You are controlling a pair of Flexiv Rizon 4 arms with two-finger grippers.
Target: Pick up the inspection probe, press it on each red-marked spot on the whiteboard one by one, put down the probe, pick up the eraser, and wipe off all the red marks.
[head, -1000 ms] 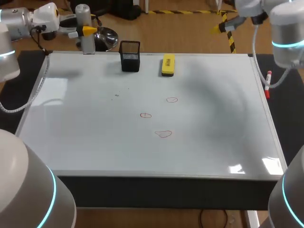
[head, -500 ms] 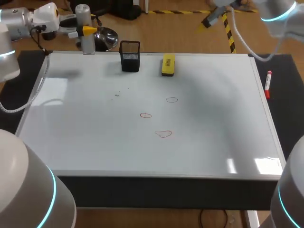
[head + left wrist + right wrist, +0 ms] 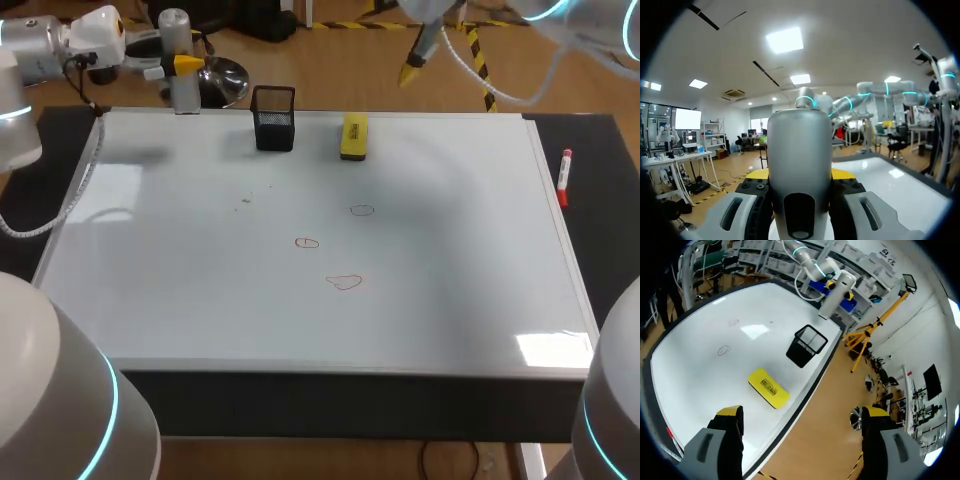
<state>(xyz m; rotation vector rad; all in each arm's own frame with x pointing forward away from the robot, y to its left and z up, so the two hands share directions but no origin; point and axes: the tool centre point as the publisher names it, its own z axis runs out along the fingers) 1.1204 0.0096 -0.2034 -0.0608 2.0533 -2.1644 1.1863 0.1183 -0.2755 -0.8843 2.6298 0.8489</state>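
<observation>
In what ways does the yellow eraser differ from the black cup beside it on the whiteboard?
The eraser is yellow; the cup is black. The eraser is a solid flat block lying down; the cup is open mesh, standing upright with its mouth up. Both rest near the far edge of the whiteboard, apart from each other.

Both arms are smooth, rounded silver-grey shells, the left arm (image 3: 22, 55) and the right arm (image 3: 600, 20) alike, with a thin glowing cyan band (image 3: 112, 400) ringing the joints. The left one has a white wrist block (image 3: 95, 30) with a black cable (image 3: 78, 72) beside it, and a pale hose (image 3: 497, 98) hangs in a loop off the right. The left gripper (image 3: 799, 174) and right gripper (image 3: 802, 412) have grey slotted fingers (image 3: 707, 450) with bright yellow tips (image 3: 730, 411). Small black screws (image 3: 757, 186) dot the mount.
</observation>
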